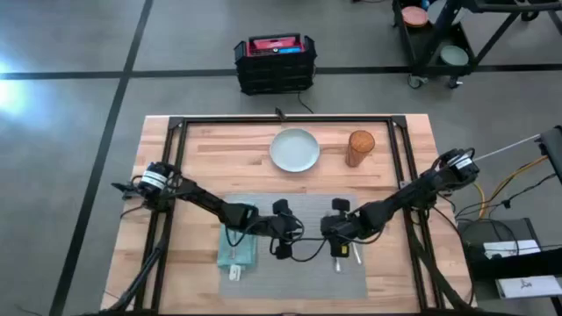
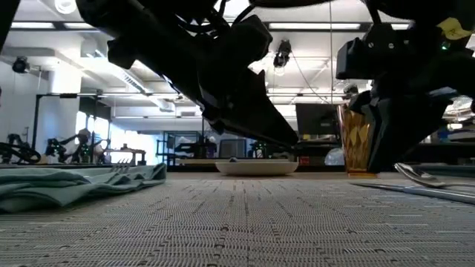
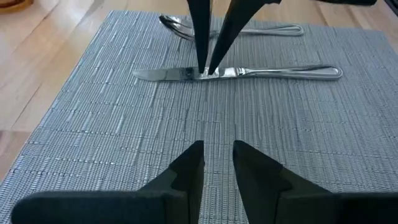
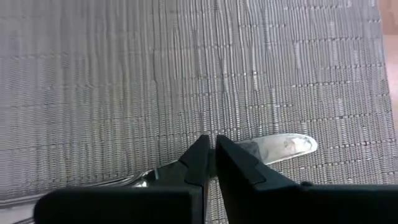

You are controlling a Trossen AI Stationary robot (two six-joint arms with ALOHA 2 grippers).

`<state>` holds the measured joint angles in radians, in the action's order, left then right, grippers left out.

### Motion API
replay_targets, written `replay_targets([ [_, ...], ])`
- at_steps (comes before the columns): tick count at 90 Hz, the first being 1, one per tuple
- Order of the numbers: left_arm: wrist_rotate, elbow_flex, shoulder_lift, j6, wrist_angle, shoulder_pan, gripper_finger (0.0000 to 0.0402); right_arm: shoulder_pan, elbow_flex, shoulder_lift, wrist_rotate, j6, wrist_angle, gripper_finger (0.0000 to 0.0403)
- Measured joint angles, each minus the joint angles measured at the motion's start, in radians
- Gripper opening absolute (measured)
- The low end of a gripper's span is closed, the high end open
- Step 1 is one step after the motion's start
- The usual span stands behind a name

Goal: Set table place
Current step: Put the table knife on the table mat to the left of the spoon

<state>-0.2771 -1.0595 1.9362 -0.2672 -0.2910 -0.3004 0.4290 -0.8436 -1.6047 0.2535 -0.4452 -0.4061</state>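
Steel knife (image 3: 236, 73) lying under closed, empty right gripper (image 3: 208, 70) near placemat's (image 3: 124, 124) right edge. Left gripper (image 3: 217, 163) idle mid-mat, jaws slightly apart. Risk: closed fingers could nudge knife askew.

Grey woven placemat (image 2: 245, 222) fills the foreground, with a crumpled teal napkin (image 2: 74, 182) at its left edge and cutlery (image 2: 423, 182) lying at its right. Beyond it stand a pale plate (image 2: 256, 167) and an amber glass (image 2: 358, 148), under two dark arms.

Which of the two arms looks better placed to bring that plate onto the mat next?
Probably the left. The left gripper hovers empty over the placemat, its fingers slightly apart. The right gripper is closed just over the knife. The plate sits beyond the mat, about midway between them.
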Motion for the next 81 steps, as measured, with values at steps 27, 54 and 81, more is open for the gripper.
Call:
replay_targets([
  [27,0.000,0.002,0.004,-0.003,0.004,0.000,0.0073,-0.002,0.000,-0.003,0.001,0.000,0.000,0.0013],
  [54,0.000,0.009,0.007,-0.002,0.011,0.000,0.0073,-0.002,0.001,-0.037,0.001,-0.015,-0.014,0.0014],
  [81,0.000,0.009,0.007,0.003,0.009,0.000,0.0073,-0.002,0.001,-0.059,0.009,-0.046,-0.011,0.0014],
])
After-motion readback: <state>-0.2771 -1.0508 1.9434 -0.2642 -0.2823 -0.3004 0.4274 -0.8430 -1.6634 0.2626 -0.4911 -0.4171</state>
